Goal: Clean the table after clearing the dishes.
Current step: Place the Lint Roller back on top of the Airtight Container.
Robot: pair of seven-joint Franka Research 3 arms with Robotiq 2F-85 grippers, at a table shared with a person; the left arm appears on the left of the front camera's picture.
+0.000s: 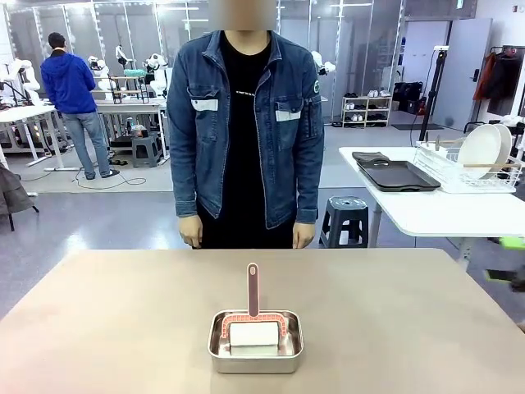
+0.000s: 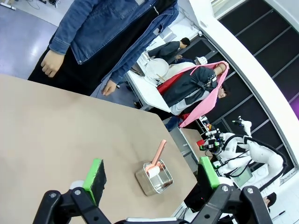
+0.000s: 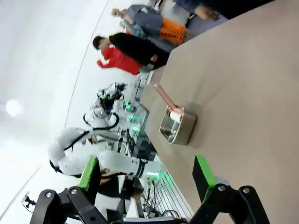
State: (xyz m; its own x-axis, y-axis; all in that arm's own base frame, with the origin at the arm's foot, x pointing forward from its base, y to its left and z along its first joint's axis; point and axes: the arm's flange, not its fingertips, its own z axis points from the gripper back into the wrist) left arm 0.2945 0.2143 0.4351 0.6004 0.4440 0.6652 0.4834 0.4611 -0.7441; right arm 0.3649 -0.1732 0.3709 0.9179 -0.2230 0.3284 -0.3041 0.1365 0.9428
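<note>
Table (image 1: 123, 328), beige-brown and matte, fills the lower half of the front view from edge to edge; its top also crosses the left wrist view as a broad slanted plane and occupies the right side of the right wrist view. Person (image 1: 246, 131) in a denim jacket over dark clothing stands at the far edge, centre of the frame, both hands hanging at the sides. White side table (image 1: 426, 205) sits at mid right of the front view, carrying dark trays (image 1: 398, 174) and a wire rack (image 1: 459, 174) in which white plates (image 1: 480, 150) stand on edge. Left gripper (image 2: 152, 177) rises from the bottom edge of the left wrist view, its green-padded fingers spread wide with nothing between them, hanging above the table surface. Right gripper (image 3: 147, 175) appears likewise at the bottom of the right wrist view, jaws wide apart and empty. Steel pan (image 1: 255, 341), small and rectangular, rests on the table at lower centre of the front view. Roller (image 1: 253, 328) with a white drum lies inside the pan, its reddish handle pointing toward the person.
</note>
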